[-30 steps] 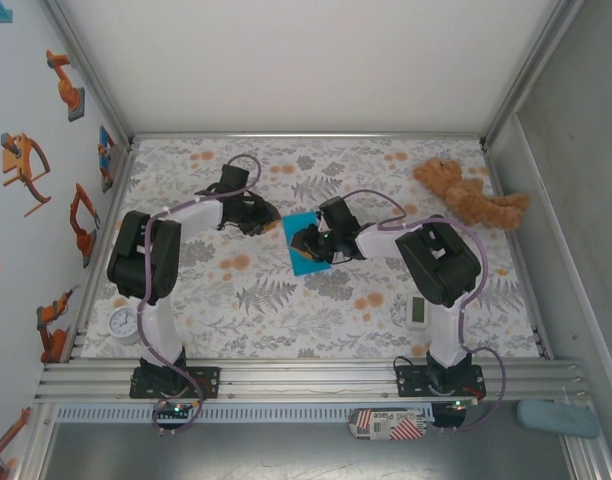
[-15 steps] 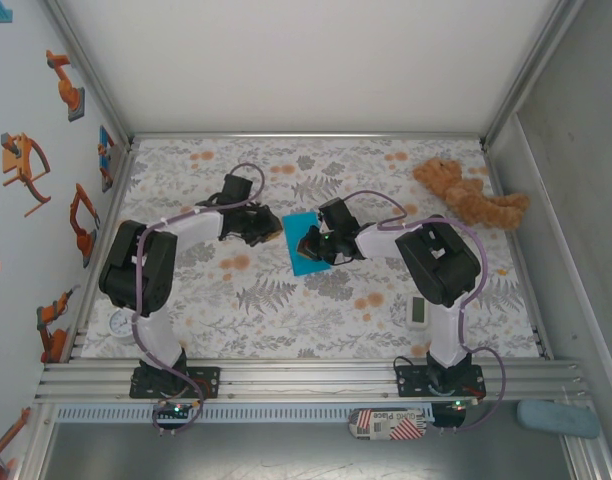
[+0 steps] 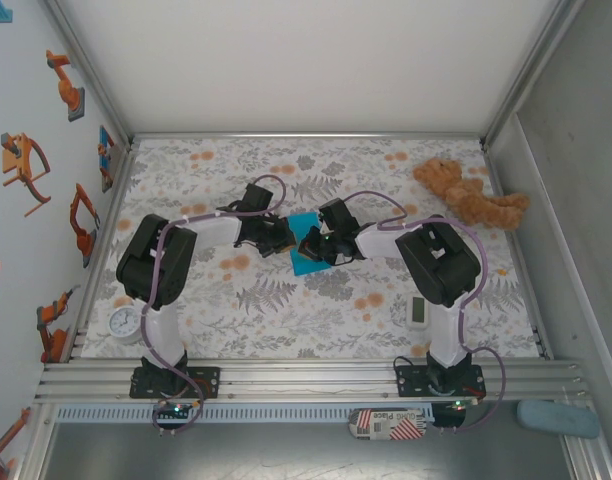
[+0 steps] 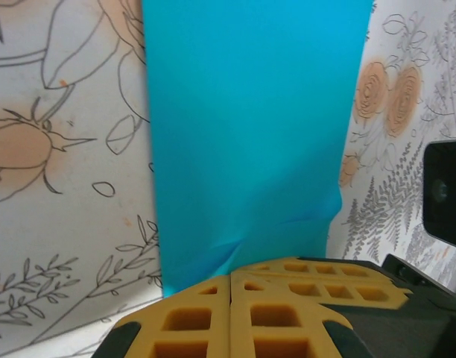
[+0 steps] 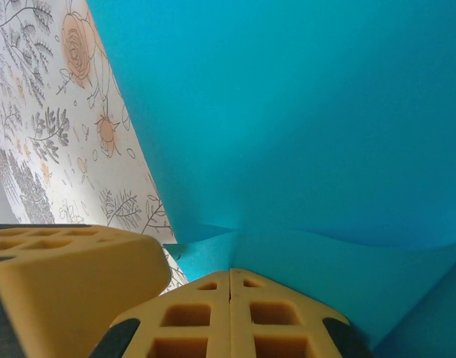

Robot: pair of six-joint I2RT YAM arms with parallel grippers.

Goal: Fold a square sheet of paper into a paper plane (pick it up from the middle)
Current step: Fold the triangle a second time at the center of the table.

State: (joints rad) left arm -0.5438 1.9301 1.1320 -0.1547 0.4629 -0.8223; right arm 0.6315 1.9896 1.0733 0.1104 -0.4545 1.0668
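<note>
The square sheet of paper (image 3: 306,265) lies near the middle of the flower-patterned table (image 3: 186,165), with both arms reaching in over it from either side so that only its far and near ends show from above. The left claw (image 3: 280,240) meets the sheet from the left and the right claw (image 3: 312,246) from the right, the two very close together above the blue paper. In the left wrist view the left claw (image 4: 229,277) has its yellow pads pressed flat together, pinching the near edge of the sheet (image 4: 250,134), which puckers into small creases right at the tips while the rest stretches away flat on the table. In the right wrist view the right claw (image 5: 229,274) is likewise pressed together on the paper (image 5: 302,112), which rises in a soft wave at the tips. A brown teddy bear (image 3: 471,195) lies at the far right, a small white timer (image 3: 417,310) near the right arm, and a round white dial (image 3: 124,322) beside the left arm.
</note>
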